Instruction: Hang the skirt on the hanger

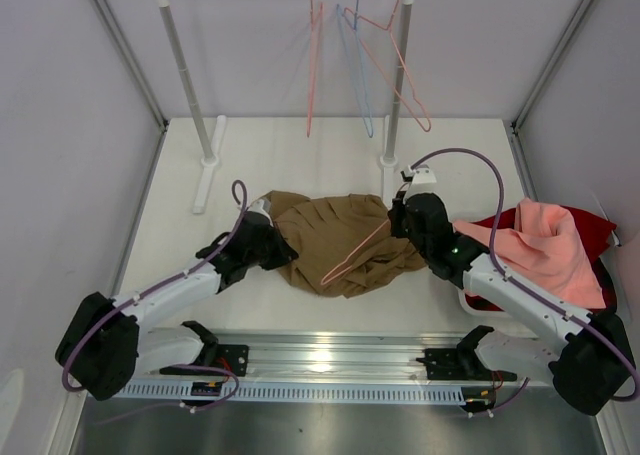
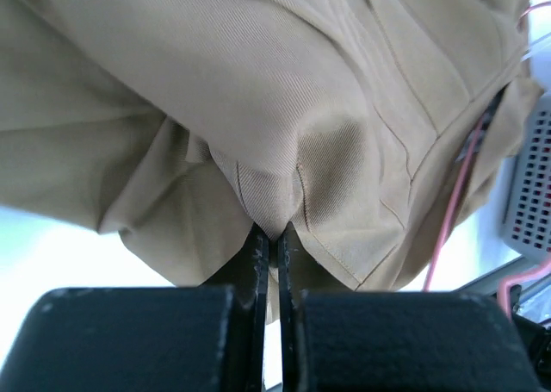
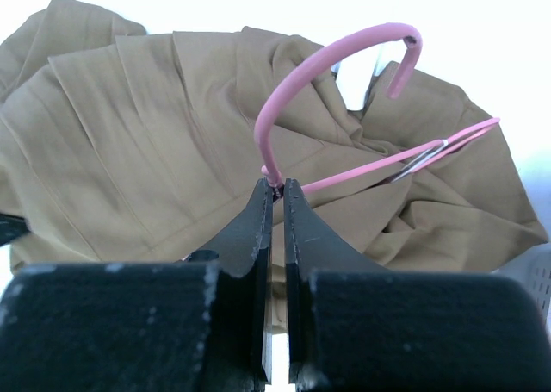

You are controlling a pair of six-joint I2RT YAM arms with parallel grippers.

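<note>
Left gripper [image 2: 269, 237] clamped shut on skirt [image 2: 258, 82] fold, likely to lift edge. Right gripper [image 3: 277, 189] pinched tight on hanger [image 3: 327, 60] neck, steadying wire across cloth.

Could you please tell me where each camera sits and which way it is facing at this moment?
Top external: above and behind the arms, looking down on the table; both arms and their bases show, the skirt between them.
Left wrist: on the left arm, facing along the left hand, shut on a skirt fold.
Right wrist: on the right arm, facing across the skirt; the right hand shows, shut on the hanger below its hook.
Shared: all three show the skirt and hanger.
</note>
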